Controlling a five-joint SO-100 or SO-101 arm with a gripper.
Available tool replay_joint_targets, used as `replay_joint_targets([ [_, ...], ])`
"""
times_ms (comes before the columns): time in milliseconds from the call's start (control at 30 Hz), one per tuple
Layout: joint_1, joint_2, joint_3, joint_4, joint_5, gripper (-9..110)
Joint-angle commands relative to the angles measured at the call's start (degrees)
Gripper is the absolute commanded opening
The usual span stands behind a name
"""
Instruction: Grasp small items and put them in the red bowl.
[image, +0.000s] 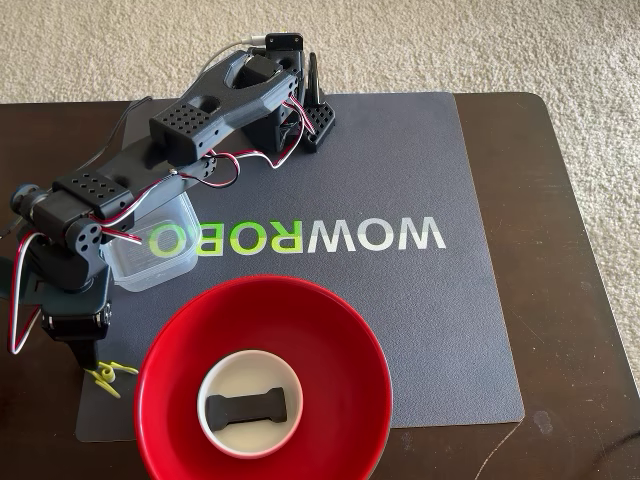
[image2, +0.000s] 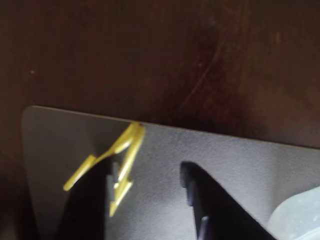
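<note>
The yellow-green clothespin (image: 110, 376) lies at the near-left corner of the grey mat. My gripper (image: 94, 362) hangs right over it. In the wrist view the gripper (image2: 147, 172) is open. The clothespin (image2: 122, 155) sits against the left finger (image2: 87, 215), while the right finger (image2: 210, 205) stands well apart from it. The red bowl (image: 340, 340) rests at the front of the mat. It holds the small white bowl (image: 222, 385), with the black clip (image: 250, 407) lying inside that. The clear square tub (image: 160, 262) sits behind the red bowl, partly under my arm.
A grey mat (image: 430, 330) printed WOWROBO covers a dark wooden table (image: 580, 300). The mat's corner and edge (image2: 35, 130) are just beyond the clothespin, with bare wood past them. The tub's edge (image2: 300, 220) shows at the lower right of the wrist view. Carpet lies beyond the table.
</note>
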Motion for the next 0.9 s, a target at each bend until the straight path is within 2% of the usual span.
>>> replay_joint_targets([
  [0,-0.9,0.9,-2.2,0.3,-1.0,8],
  [200,-2.1,0.7,-2.2,0.4,-1.9,0],
  [500,-4.3,1.3,-2.2,0.3,-4.4,0],
  [867,-6.0,22.2,-2.3,-1.1,-7.2,0],
])
